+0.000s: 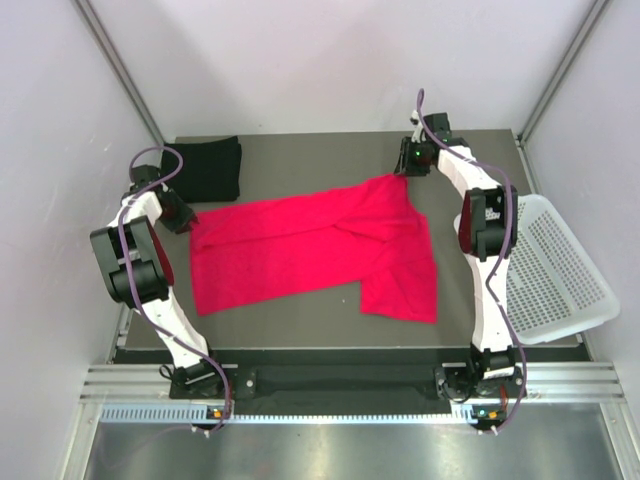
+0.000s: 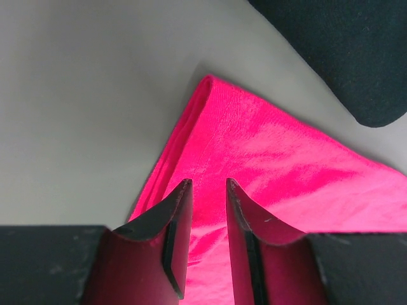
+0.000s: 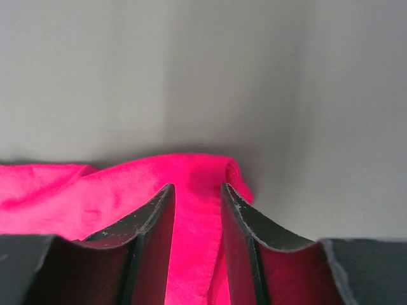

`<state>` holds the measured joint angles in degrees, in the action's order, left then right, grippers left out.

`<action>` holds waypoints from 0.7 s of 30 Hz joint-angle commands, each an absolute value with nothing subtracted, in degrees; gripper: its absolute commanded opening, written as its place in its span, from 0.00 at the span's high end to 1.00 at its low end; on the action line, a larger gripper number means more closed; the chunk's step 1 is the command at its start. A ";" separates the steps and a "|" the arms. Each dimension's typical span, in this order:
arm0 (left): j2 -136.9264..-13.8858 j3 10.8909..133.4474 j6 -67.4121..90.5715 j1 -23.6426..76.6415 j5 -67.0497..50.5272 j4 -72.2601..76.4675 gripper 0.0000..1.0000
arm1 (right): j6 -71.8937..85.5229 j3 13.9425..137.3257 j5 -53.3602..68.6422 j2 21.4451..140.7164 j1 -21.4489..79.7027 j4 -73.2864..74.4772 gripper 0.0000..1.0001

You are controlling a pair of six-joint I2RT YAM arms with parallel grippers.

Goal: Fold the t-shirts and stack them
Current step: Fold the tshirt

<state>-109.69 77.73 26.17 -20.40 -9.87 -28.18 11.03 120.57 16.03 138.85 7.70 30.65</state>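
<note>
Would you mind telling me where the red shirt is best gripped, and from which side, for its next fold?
Probably the red shirt at its far left corner and far right corner. Each lies exposed on the table, clear of the black shirt, so come down from above, straddling the edge.

top: overhead, whole table | wrists: close, low, facing down | shared: red-pink shirt corners

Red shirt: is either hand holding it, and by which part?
Neither hand yet. Left hand straddles the red shirt at its far-left corner, right hand its bunched far edge, cloth between the fingers.
</note>
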 commanded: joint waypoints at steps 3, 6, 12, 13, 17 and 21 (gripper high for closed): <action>-108.81 78.22 26.54 -20.92 -10.37 -26.63 0.69 | 10.46 123.66 14.68 138.52 6.77 29.18 0.65; -108.20 77.61 26.46 -20.92 -10.11 -26.72 0.70 | 10.28 123.14 14.24 137.46 6.68 30.06 0.65; -108.63 77.17 27.07 -20.83 -10.11 -26.63 0.75 | 10.02 117.87 14.06 134.12 6.59 29.27 0.66; -108.81 77.34 27.16 -20.83 -10.11 -26.63 0.75 | 10.11 116.90 14.15 133.77 6.68 29.18 0.66; -109.95 78.22 27.42 -20.83 -9.32 -26.37 0.75 | 10.11 115.93 14.68 133.16 6.68 28.83 0.67; -110.30 80.06 26.37 -20.83 -6.77 -27.33 0.74 | 10.28 115.58 15.20 132.80 6.68 28.83 0.68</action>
<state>-110.17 77.65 26.98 -20.40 -8.99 -28.21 10.87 115.87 14.68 137.67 7.68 29.80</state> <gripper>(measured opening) 0.254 0.324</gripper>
